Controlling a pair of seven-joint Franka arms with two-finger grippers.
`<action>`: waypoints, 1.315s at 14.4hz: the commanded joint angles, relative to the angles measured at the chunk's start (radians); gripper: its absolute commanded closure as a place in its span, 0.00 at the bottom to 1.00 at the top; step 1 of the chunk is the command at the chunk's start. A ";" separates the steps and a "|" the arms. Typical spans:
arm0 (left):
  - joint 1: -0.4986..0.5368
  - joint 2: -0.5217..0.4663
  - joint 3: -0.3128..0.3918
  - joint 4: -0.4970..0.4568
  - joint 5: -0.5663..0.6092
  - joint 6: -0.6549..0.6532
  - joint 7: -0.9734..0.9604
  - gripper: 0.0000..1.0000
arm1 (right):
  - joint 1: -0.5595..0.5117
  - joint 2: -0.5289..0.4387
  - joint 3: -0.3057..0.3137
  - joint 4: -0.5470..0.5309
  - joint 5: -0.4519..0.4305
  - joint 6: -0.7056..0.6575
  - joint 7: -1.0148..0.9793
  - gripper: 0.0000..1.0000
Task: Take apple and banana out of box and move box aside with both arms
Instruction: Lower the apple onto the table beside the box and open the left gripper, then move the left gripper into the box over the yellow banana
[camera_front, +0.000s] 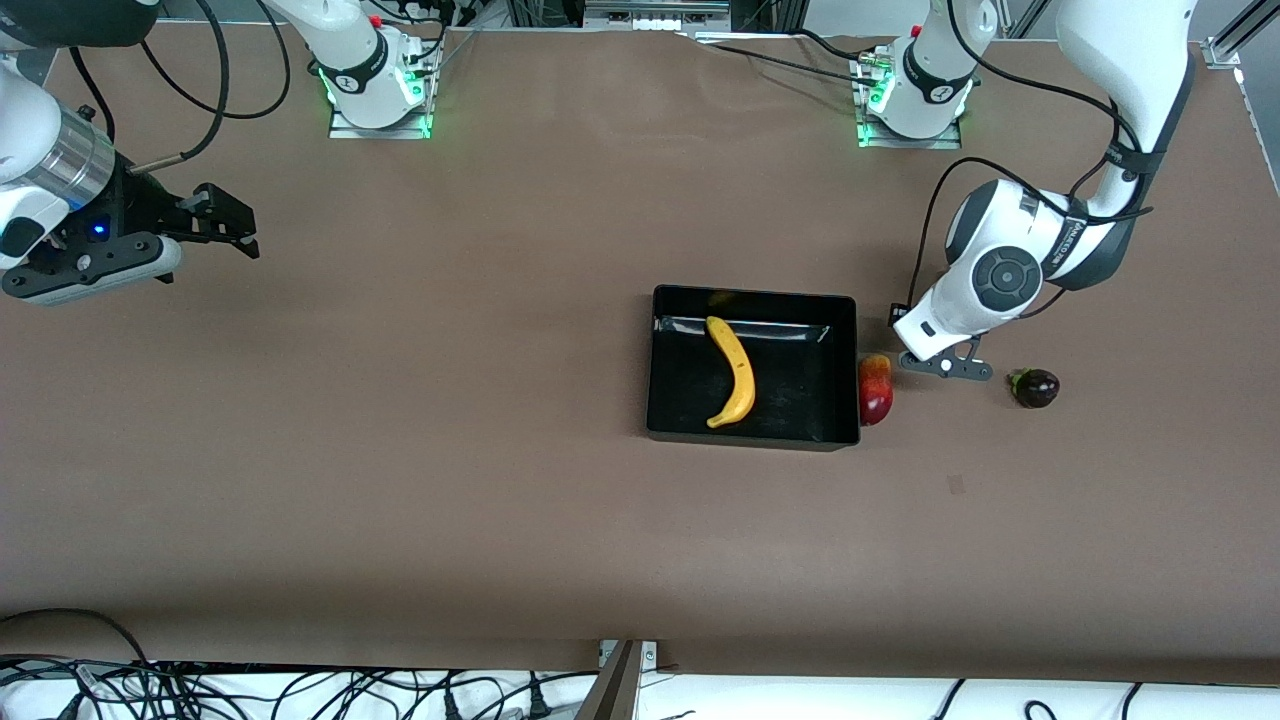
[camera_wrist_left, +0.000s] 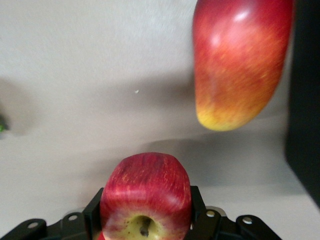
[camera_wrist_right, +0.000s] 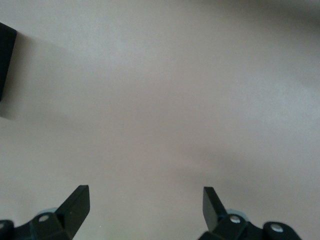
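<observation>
1. The right gripper (camera_front: 235, 225) waits with jaws wide, empty, well apart from the box (camera_front: 665, 400).
2. The banana (camera_front: 733, 371) lies in the box, not yet removed.
3. The left gripper (camera_wrist_left: 145, 220) clamps the apple (camera_wrist_left: 146, 195), out beside the box; the box is unmoved.

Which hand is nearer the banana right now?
Left. The left hand, gripping the apple, is just past the box holding the banana; the right hand waits open at the table's end.

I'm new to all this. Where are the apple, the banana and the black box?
apple (camera_wrist_left: 146, 192): left wrist view, red skin facing the camera.
banana (camera_front: 734, 368): front view, mid-curve.
box (camera_front: 755, 294): front view, rim nearest the robots.
</observation>
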 joint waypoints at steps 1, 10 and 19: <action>0.031 0.008 -0.010 -0.064 0.023 0.095 0.012 0.48 | -0.005 -0.004 0.003 -0.003 0.019 0.008 -0.010 0.00; 0.022 -0.090 -0.125 0.176 0.005 -0.304 0.001 0.00 | 0.000 -0.006 0.012 -0.001 0.022 0.019 -0.002 0.00; -0.215 0.254 -0.270 0.579 -0.005 -0.271 -0.445 0.00 | 0.000 -0.004 0.011 -0.003 0.022 0.028 0.001 0.00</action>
